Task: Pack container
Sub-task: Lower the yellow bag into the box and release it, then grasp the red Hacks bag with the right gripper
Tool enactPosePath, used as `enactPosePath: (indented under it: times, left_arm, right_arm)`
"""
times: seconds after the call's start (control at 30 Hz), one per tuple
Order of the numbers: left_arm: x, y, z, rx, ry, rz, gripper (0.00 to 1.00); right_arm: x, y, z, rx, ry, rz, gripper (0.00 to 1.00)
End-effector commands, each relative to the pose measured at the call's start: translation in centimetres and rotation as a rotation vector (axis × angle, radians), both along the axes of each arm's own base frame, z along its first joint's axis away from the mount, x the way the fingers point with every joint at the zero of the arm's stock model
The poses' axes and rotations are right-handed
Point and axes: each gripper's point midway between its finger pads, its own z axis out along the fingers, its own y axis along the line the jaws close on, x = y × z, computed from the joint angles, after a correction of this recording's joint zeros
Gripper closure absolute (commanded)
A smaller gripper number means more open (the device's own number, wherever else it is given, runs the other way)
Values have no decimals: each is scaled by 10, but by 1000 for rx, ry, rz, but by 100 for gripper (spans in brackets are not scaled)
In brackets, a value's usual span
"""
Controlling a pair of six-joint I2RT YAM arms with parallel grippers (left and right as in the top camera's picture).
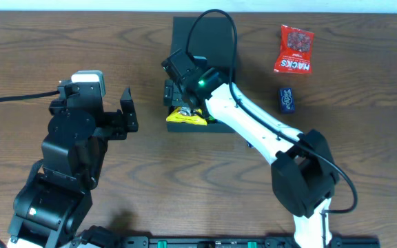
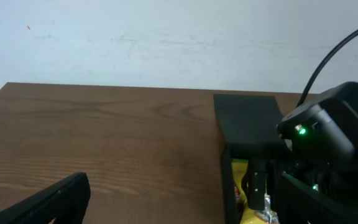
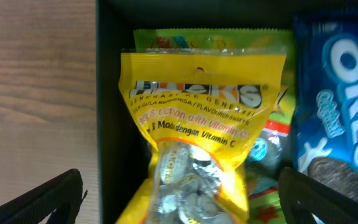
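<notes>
My right gripper [image 3: 180,180] hangs open over the matte dark cardboard container [image 3: 114,124], a yellow plastic sweets packet [image 3: 194,118] lying inside it; I judge this placing done, next I must rise straight out of the container

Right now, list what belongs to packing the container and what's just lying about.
Job: container; yellow sweets packet and Oreo packet inside it; right gripper open above them; red packet and blue packet on the table, probably next.
Lying about: left gripper, open, off to the side, holding nothing.
</notes>
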Motion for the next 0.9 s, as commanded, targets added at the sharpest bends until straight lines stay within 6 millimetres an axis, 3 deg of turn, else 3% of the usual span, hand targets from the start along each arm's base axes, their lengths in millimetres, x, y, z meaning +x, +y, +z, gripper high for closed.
enactPosePath:
  times: [0.0, 0.03, 0.1, 0.17, 0.23, 0.33, 0.5, 0.67, 0.87]
  left_arm:
    - [-1, 3, 9, 2, -20, 8, 5]
    - [-1, 3, 9, 6, -21, 6, 5]
    - [-1, 3, 8, 20, -19, 1, 5]
    - [1, 2, 6, 22, -13, 1, 5]
    - [4, 1, 3, 27, -1, 1, 5]
    - [8, 0, -2, 33, 15, 1, 5]
    - [18, -4, -11, 44, 45, 0, 5]
    - [32, -10, -21, 59, 66, -8, 5]
    - [47, -17, -37, 107, 110, -31, 5]
  right_arm:
    - [26, -19, 69, 11, -165, 56, 1]
    - [37, -33, 94, 25, -227, 45, 1]
    - [52, -58, 119, 20, -298, 29, 1]
    - [67, -90, 132, -12, -339, 12, 1]
    - [84, -133, 131, -55, -340, -39, 1]
    - [103, -184, 119, -116, -325, -110, 1]
    - [138, -238, 94, -176, -339, -159, 1]
    - [170, -266, 49, -216, -336, -187, 1]
    - [192, -297, -12, -240, -304, -246, 1]
